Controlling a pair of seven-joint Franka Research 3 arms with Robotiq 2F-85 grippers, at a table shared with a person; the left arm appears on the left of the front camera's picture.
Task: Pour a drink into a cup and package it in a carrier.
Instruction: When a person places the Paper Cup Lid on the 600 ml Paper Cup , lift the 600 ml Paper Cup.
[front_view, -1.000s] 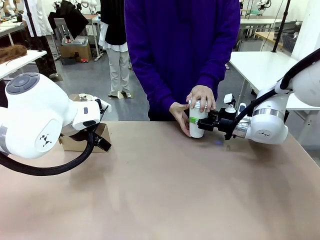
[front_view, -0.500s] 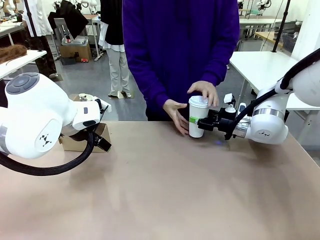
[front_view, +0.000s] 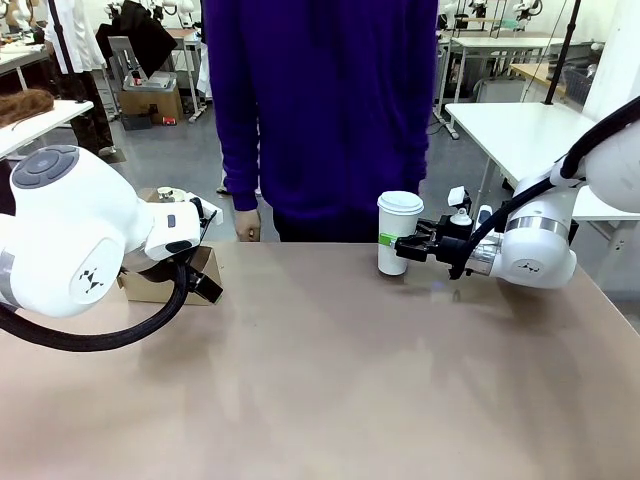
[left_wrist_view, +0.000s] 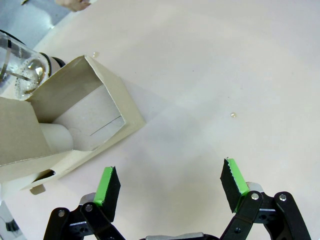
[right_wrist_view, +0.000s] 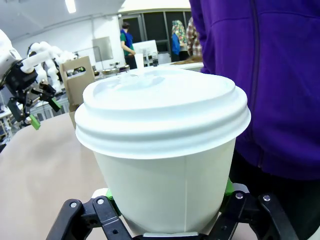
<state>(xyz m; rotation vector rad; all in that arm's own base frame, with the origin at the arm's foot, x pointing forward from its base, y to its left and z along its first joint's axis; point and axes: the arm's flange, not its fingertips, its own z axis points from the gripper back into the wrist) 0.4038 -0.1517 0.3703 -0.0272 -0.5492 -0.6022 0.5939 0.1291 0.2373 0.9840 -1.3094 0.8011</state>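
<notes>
A tall white paper cup (front_view: 399, 240), capped with a white domed lid, stands upright near the far edge of the tan surface (front_view: 330, 380), gripped low on its wall by the clenched fingers of the right gripper (front_view: 398, 246). The lid hides whatever the cup holds. Well apart, at the left end, sits the brown cardboard carrier (left_wrist_view: 85, 120). One open compartment shows a pale rounded shape too hidden to identify. A clear glass pot with metal bands (left_wrist_view: 20, 70) stands just beside it, contents unclear. The left gripper (left_wrist_view: 170, 185) hovers near the carrier, fingers spread and empty. The carry across looks risky: too hard a squeeze could buckle the paper and pop the lid, and a tilt or a clipped slot rim could spill the drink.
</notes>
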